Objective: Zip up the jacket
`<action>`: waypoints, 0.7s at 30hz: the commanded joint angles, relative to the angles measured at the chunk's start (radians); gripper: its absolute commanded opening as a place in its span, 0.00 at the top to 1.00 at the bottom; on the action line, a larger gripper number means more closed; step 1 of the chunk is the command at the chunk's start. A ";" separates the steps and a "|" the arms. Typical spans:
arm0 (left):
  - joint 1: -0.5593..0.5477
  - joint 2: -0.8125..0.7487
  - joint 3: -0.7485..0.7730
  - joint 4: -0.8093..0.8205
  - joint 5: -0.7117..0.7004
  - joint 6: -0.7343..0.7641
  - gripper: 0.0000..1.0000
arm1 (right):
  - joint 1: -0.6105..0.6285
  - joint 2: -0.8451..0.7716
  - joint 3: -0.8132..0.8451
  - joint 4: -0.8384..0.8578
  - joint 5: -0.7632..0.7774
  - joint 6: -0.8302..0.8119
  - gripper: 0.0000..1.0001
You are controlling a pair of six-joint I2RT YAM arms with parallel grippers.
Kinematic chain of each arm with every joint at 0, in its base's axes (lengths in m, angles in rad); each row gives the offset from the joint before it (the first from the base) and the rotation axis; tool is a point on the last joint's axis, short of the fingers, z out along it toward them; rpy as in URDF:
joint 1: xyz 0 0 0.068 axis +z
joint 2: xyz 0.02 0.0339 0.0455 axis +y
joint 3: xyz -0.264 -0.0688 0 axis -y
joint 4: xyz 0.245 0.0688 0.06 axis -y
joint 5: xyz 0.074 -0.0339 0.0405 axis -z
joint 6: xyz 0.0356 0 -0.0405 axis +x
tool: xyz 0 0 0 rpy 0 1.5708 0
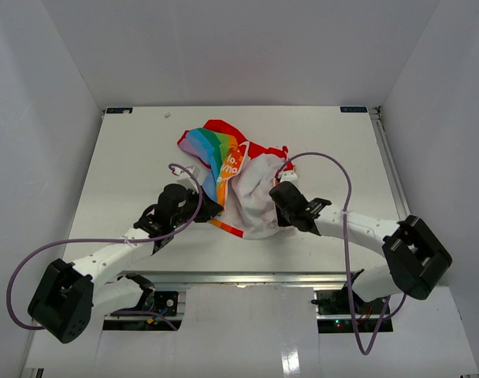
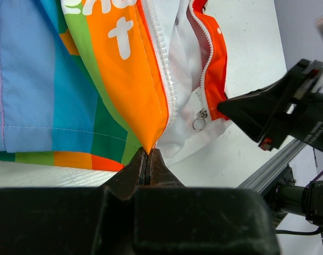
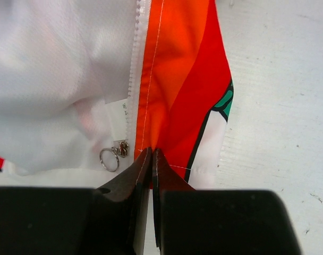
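Observation:
The jacket (image 1: 232, 177) lies crumpled and unzipped mid-table, rainbow panel to the left, white lining to the right. My left gripper (image 1: 212, 206) is at its lower left edge. In the left wrist view that gripper (image 2: 149, 151) is shut on the pointed orange bottom corner of the jacket (image 2: 98, 79), beside the zipper teeth (image 2: 164, 74). My right gripper (image 1: 277, 197) is at the lower right hem. Its own view shows it (image 3: 152, 151) shut on the orange-red hem (image 3: 183, 79). The zipper slider with its metal ring (image 3: 116, 154) hangs just left of it, also visible as the ring (image 2: 198, 124).
White table (image 3: 278, 106) with an aluminium rail (image 1: 247, 277) along the near edge. White walls enclose the left, right and back sides. Purple cables (image 1: 334, 169) loop above both arms. The right arm's black gripper body (image 2: 268, 114) sits close to the left gripper.

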 commanded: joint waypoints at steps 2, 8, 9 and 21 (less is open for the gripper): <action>-0.004 0.000 0.016 0.010 0.010 0.010 1.00 | -0.014 -0.127 0.031 0.058 0.007 -0.018 0.92; -0.004 -0.004 0.014 0.009 0.002 0.010 1.00 | -0.027 -0.116 0.029 0.062 0.002 -0.016 0.88; -0.004 -0.003 0.015 0.010 0.003 0.010 1.00 | -0.028 -0.108 0.025 0.064 0.001 -0.016 0.89; -0.004 -0.003 0.015 0.008 0.002 0.011 1.00 | -0.037 -0.043 -0.025 0.111 -0.044 -0.015 0.92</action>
